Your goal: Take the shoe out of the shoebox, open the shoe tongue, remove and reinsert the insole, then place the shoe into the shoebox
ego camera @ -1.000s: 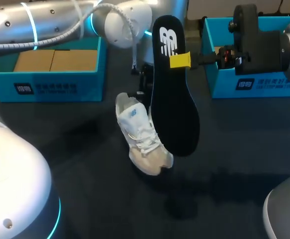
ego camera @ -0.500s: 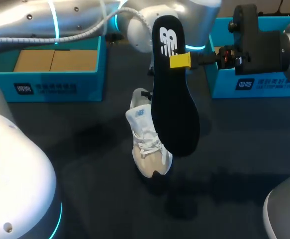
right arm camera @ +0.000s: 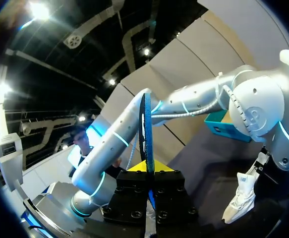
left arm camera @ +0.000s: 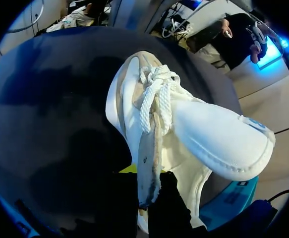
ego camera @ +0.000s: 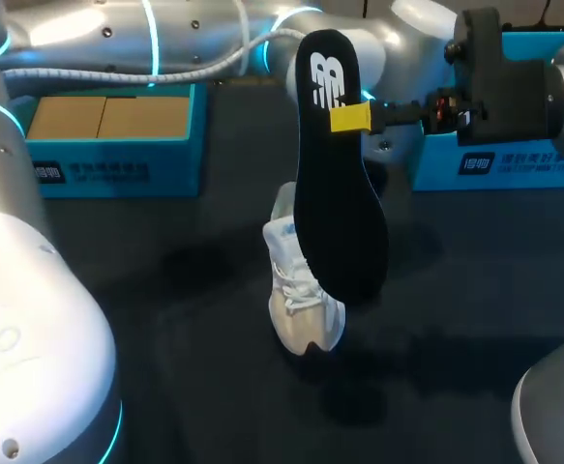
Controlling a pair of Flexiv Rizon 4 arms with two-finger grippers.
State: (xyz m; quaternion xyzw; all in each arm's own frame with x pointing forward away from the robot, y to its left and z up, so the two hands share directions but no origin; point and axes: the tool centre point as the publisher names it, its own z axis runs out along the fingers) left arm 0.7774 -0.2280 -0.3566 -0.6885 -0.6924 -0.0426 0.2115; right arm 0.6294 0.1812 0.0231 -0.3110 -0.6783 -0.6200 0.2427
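My right gripper [ego camera: 351,118] is shut on a black insole [ego camera: 338,193] and holds it upright over the table's middle, heel end up. In the right wrist view the insole [right arm camera: 146,130] stands edge-on between that gripper's [right arm camera: 148,171] yellow tips. The white laced shoe [ego camera: 301,295] hangs toe-down just left of the insole, partly hidden behind it. My left arm [ego camera: 194,39] comes across the back and its gripper is hidden behind the insole in the head view. In the left wrist view the left gripper [left arm camera: 146,191] is shut on the shoe's [left arm camera: 194,129] collar edge.
A blue box [ego camera: 107,159] with brown cardboard inside stands at the back left. A second blue box [ego camera: 499,164] stands at the back right, partly behind my right arm [ego camera: 523,82]. Dark tabletop [ego camera: 165,319] lies around the shoe.
My left arm has swung to the right with the shoe, which now sits closer under the insole with its toe turned more toward the front. The right arm and insole have not moved.
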